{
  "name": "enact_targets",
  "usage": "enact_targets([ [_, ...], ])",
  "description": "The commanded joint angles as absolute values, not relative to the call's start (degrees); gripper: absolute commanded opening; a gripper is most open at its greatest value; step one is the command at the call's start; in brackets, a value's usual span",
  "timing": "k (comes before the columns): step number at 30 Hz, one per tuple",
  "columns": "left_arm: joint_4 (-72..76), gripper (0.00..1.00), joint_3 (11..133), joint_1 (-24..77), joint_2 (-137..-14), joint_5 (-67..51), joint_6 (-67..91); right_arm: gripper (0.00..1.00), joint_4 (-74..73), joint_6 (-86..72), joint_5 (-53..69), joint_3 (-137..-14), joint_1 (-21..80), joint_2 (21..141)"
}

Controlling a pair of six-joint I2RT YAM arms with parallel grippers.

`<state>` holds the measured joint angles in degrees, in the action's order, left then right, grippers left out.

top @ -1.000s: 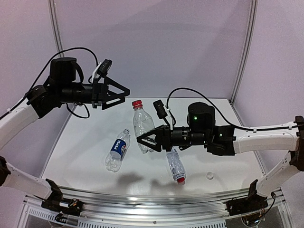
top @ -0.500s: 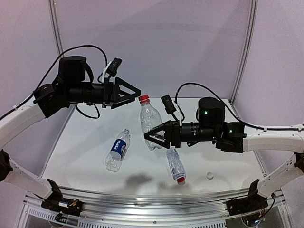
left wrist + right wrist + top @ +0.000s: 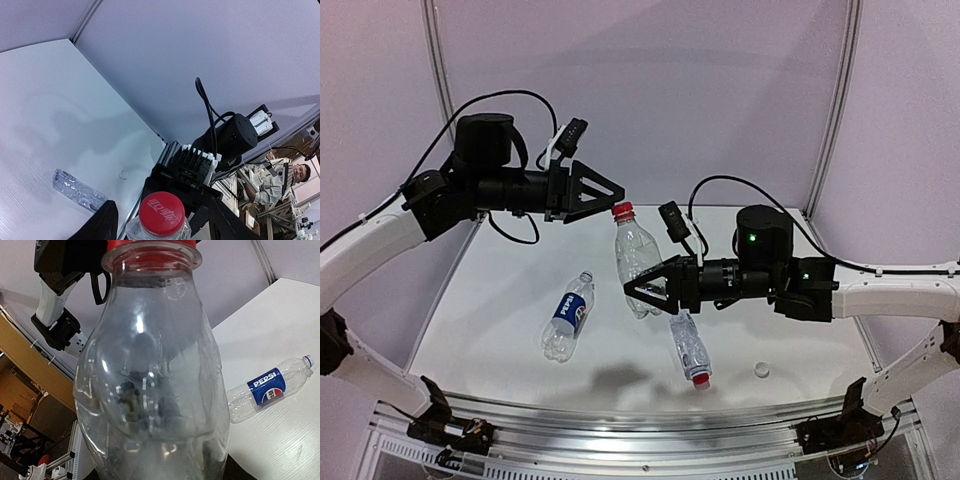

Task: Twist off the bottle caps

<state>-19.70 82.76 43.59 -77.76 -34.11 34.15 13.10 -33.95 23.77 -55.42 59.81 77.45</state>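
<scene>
My right gripper [image 3: 642, 290] is shut on the lower body of a clear unlabelled bottle [image 3: 634, 252] and holds it upright above the table. Its red cap [image 3: 622, 210] is on. The bottle fills the right wrist view [image 3: 150, 390]. My left gripper [image 3: 617, 194] is open, level with the cap and just to its left. In the left wrist view the red cap [image 3: 161, 214] sits between the spread fingers [image 3: 102, 224] without touching them. A Pepsi bottle [image 3: 568, 315] and a ribbed bottle [image 3: 689, 346] with a red cap [image 3: 700, 379] lie on the table.
A loose whitish cap [image 3: 761, 370] lies on the white table [image 3: 500, 300] at the front right; it also shows in the left wrist view [image 3: 123, 174]. Purple walls close the back and sides. An aluminium rail [image 3: 640, 420] runs along the near edge.
My right gripper lifted the bottle up and to the right, then held still. My left gripper moved right, up to the red cap.
</scene>
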Motion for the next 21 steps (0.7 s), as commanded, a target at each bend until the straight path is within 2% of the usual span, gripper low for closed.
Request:
enact_targets([
  [1, -19.2, 0.58, 83.2, 44.1, -78.2, -34.8, 33.5, 0.31, 12.0, -33.8, 24.2, -56.2, 59.5, 76.8],
  [7, -19.9, 0.48, 83.5, 44.5, -79.2, -34.9, 33.6, 0.31, 12.3, -34.1, 25.0, -56.8, 59.5, 77.7],
  [12, -20.6, 0.45, 83.5, 44.8, -79.9, -34.9, 33.8, 0.31, 13.1, -34.3, 26.0, -57.2, 59.5, 78.5],
  [18, -20.9, 0.15, 84.2, 45.0, -80.7, -34.5, 34.3, 0.31, 13.1, -33.8, 26.4, -57.6, 59.5, 79.6],
  [21, -24.9, 0.09, 86.2, 45.3, -81.4, -31.5, 34.4, 0.31, 12.0, -32.8, 24.9, -58.4, 59.5, 80.3],
])
